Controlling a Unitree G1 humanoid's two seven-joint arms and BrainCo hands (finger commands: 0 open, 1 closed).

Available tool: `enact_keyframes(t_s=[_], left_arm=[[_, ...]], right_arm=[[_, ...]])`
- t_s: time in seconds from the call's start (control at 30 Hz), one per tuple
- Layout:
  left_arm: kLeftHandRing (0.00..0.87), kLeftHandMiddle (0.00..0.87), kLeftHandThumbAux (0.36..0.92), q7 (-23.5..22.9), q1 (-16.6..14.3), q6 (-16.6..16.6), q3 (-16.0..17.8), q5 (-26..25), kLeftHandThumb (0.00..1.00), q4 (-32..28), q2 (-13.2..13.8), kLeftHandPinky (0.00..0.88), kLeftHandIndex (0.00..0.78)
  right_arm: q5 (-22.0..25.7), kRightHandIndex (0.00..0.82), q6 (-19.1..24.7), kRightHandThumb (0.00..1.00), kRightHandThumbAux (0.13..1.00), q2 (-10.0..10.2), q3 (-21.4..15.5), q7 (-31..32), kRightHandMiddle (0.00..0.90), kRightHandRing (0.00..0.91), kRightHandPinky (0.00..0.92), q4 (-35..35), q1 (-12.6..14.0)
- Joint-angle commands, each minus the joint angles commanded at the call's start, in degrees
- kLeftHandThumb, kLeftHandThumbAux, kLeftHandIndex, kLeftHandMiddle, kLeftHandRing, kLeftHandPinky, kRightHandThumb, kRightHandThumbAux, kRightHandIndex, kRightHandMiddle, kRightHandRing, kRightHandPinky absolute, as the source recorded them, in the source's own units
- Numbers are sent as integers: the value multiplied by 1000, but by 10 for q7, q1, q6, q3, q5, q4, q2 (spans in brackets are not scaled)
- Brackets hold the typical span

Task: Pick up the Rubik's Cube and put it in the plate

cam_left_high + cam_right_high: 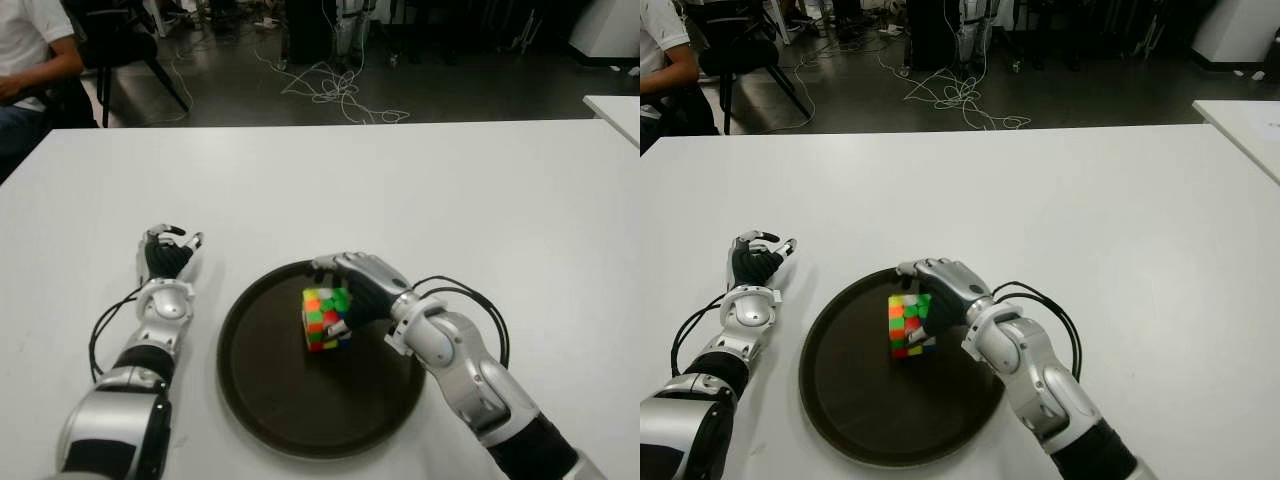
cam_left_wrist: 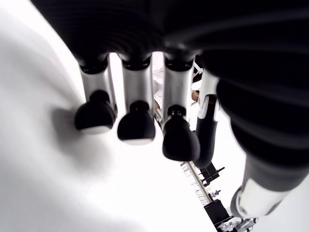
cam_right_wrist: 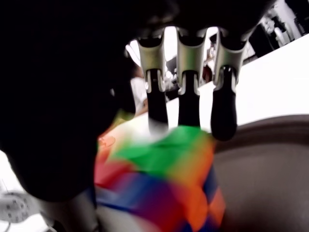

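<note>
Left eye view: white table (image 1: pixel 420 190) across the frame. Dark round plate (image 1: pixel 270 400) near the front edge. Right hand (image 1: pixel 362 288) over the plate, fingers (image 3: pixel 223 113) curled around the Rubik's Cube (image 1: pixel 326 318), held within the plate's rim. Left hand (image 1: pixel 167 256) beside the plate's left, fingers loosely curled, holding nothing.

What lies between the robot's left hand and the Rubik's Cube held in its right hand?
In the left eye view, a strip of bare white table and the dark plate's near rim separate the left hand from the Rubik's Cube, gripped by the right hand over the plate.
</note>
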Motion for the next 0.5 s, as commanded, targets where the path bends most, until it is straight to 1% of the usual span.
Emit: enact_keyframes(t_s=[0.07,0.13,0.2,0.27,0.4,0.5], left_arm=[[820,826,707,0,0,1,0,1,707,0,0,807,442],[820,827,707,2,0,2,-1,3,707,0,1,810,442],[821,828,707,2,0,3,-2,4,707,0,1,813,442],[825,831,706,1,1,-1,0,2,707,0,0,817,442],[823,826,706,-2,1,-4,3,0,708,0,-1,812,442],[819,823,706,-5,1,-5,6,-4,708,1,-1,808,442]], right_arm=[[-5,299,2,0,893,2,3,-3,332,441,370,5,-3],[-12,263,-1,0,897,5,9,-11,291,359,308,18,-7],[-19,246,-10,0,898,4,14,-24,273,319,274,31,-9],[-35,230,-21,0,898,-6,24,-32,263,284,238,42,-16],[-51,233,-38,0,901,-16,33,-40,272,268,237,53,-25],[-67,246,-67,0,896,-29,40,-64,284,277,256,65,-30]])
